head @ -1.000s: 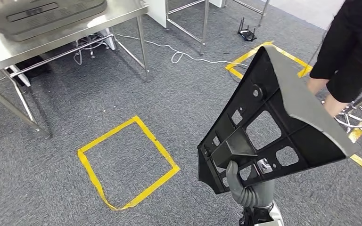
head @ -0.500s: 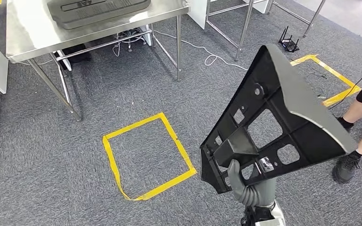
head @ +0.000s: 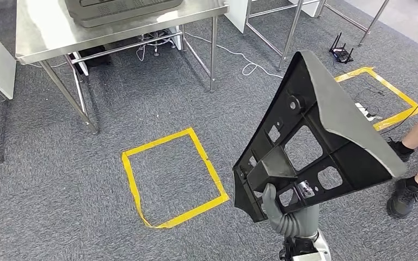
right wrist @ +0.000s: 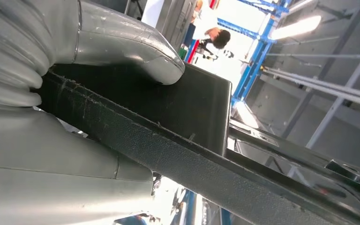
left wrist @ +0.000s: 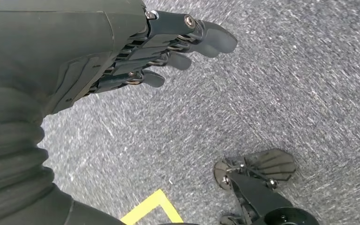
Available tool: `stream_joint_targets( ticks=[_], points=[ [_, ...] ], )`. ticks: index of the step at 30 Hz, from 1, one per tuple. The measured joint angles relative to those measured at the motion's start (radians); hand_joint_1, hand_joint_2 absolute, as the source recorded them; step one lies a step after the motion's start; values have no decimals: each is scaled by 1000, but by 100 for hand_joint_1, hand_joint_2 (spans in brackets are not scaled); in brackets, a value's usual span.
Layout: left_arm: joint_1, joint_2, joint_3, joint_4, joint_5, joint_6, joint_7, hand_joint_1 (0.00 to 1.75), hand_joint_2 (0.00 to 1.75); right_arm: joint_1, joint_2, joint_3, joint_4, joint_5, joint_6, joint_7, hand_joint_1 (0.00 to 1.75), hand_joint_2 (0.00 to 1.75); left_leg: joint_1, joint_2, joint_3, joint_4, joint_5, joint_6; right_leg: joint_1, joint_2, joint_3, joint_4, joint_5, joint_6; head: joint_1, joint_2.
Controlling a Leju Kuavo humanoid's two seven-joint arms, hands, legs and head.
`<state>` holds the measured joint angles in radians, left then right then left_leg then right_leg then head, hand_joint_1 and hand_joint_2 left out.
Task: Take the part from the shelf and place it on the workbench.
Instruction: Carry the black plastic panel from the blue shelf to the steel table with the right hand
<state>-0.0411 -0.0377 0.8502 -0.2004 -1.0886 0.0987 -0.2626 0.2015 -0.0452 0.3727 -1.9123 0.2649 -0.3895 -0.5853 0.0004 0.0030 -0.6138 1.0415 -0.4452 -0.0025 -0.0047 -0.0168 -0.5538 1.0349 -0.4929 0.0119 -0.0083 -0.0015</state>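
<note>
From my remote seat, the head view looks down on grey carpet. At upper left stands the steel bench [head: 38, 41], with a grey moulded panel [head: 120, 8] already lying on its top. Below it, on the carpet [head: 60, 179], is a square of yellow tape [head: 171, 176].

My left hand [left wrist: 136, 56] hangs over the floor, seen from its wrist camera, with its dark fingers apart and extended and nothing in them.

Right of centre, my right hand [head: 291, 220] holds the part [head: 310, 141], a large black plastic panel with ribs and square cut-outs, roughly triangular, raised on edge in front of me. In the right wrist view, the grey thumb [right wrist: 136, 51] presses on one face of the panel's edge, so the hand is clamped on it. The part is in the air, well apart from the bench.

At far right a person's legs and dark shoes [head: 405, 193] stand beside a second taped square [head: 383, 95].

As I judge it, the pick from the shelf is done and the carry is under way. Reaching the bench and setting the part down on it are left.
</note>
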Motion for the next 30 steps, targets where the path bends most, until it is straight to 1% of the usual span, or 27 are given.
stream_joint_targets(
  ticks=[1, 3, 7, 8, 11, 13, 15, 16, 17, 19, 20, 21, 22, 24, 25, 26, 28, 29, 30],
  points=[
    [0, -1, 1, 0, 1, -2, -1, 0, 175, -1, 0, 0, 0, 1, 0, 0, 166, 175, -1, -2, 0, -1, 1, -1, 1, -1, 0, -1, 0, -1, 0, 0],
    [0, -1, 3, 0, 1, -3, -3, 0, 175, -5, -1, 0, 0, 2, 0, 1, 166, 175, -5, -5, -1, -1, 1, 1, 0, -3, -1, -6, 1, 2, 0, 0],
    [0, -1, 8, 0, -1, -3, -4, 0, 175, -10, -2, 0, 0, 4, 1, 6, 166, 175, -7, -7, -1, -1, -1, 8, -2, -4, -2, -13, 4, 7, 0, 0],
    [0, -1, 8, 0, -2, -3, -4, 0, 175, -11, -2, 0, 0, 5, 1, 7, 166, 175, -9, -7, -2, 1, -1, 10, -4, -4, -1, -15, 6, 10, 0, 0],
    [0, -1, 8, 0, -5, -3, -5, 0, 175, -11, -2, 0, 0, 7, 2, 8, 166, 175, -15, -7, -5, 4, -2, 22, -10, -4, 5, -19, 11, 24, 0, 0],
    [0, -1, 8, 0, -6, -3, -5, 0, 175, -11, -2, 0, 0, 7, 2, 9, 166, 175, -17, -7, -6, 3, -2, 28, -12, -5, 6, -21, 12, 29, -1, 0],
    [0, -2, 8, 0, -8, -3, -3, 0, 175, -11, -2, 0, -1, 7, 2, 10, 166, 175, -12, -8, 0, -9, 3, 38, -11, -3, 4, -16, 8, 35, 0, 0],
    [-1, -3, 8, 0, -9, -3, -1, 0, 175, -11, -2, 0, -2, 7, 2, 10, 166, 175, -7, -8, 5, -16, 7, 44, -11, 0, -4, 2, -3, 36, 0, 0],
    [-1, -3, 8, 0, -10, -3, 1, 0, 175, -11, -2, 0, -2, 7, 2, 10, 166, 175, -3, -8, 8, -22, 10, 49, -10, 3, -23, 40, -22, 33, 2, 0],
    [-2, -4, 8, 0, -11, -3, 4, 0, 175, -10, -2, 0, -3, 7, 3, 10, 166, 175, 0, -10, 8, -25, 12, 53, -12, 10, -87, 164, -74, 26, 3, 0],
    [-2, -4, 8, 0, -12, -3, 5, 0, 175, -9, -2, -1, -3, 7, 3, 10, 166, 175, 1, -11, 6, -25, 12, 53, -13, 12, -115, 216, -94, 25, 4, 0],
    [-3, -4, 8, 0, -12, -3, 6, 0, 175, -8, -2, -1, -3, 7, 3, 10, 166, 175, 1, -12, 5, -24, 12, 53, -14, 12, -133, 251, -105, 25, 4, 0],
    [-2, -4, 8, 0, -12, -3, 6, 0, 175, -8, -2, -1, -3, 7, 3, 10, 166, 175, 1, -13, 5, -24, 12, 53, -14, 12, -141, 265, -109, 25, 4, 0],
    [-2, -4, 8, 0, -12, -3, 6, 0, 175, -8, -2, -1, -3, 7, 3, 10, 166, 175, 1, -13, 5, -24, 12, 53, -14, 12, -143, 269, -110, 26, 4, 0],
    [-2, -4, 9, 0, -12, -4, 7, 0, 175, -8, -3, -1, -3, 7, 4, 10, 166, 175, 3, -16, 5, -24, 12, 49, -18, 12, -127, 232, -90, 36, 4, 0],
    [-2, -5, 9, 0, -12, -6, 8, 0, 175, -8, -3, -2, -3, 7, 6, 10, 166, 175, 4, -20, 5, -22, 10, 39, -21, 13, -93, 162, -59, 42, 4, 0],
    [-1, -6, 9, 0, -12, -9, 11, 0, 175, -8, -3, -3, -2, 7, 9, 10, 166, 175, 7, -28, 7, -20, 9, 12, -25, 16, -23, 19, 2, 47, 3, 0],
    [-1, -6, 9, -1, -12, -10, 12, 0, 175, -8, -3, -3, -2, 7, 9, 10, 166, 175, 8, -29, 7, -20, 8, 1, -26, 17, -5, -14, 14, 37, 2, 0],
    [-1, -6, 9, -1, -12, -10, 12, 0, 175, -8, -3, -3, -2, 7, 10, 10, 166, 175, 11, -26, 7, -17, 6, -5, -26, 17, -4, -15, 16, 29, 2, 0]
  ],
)
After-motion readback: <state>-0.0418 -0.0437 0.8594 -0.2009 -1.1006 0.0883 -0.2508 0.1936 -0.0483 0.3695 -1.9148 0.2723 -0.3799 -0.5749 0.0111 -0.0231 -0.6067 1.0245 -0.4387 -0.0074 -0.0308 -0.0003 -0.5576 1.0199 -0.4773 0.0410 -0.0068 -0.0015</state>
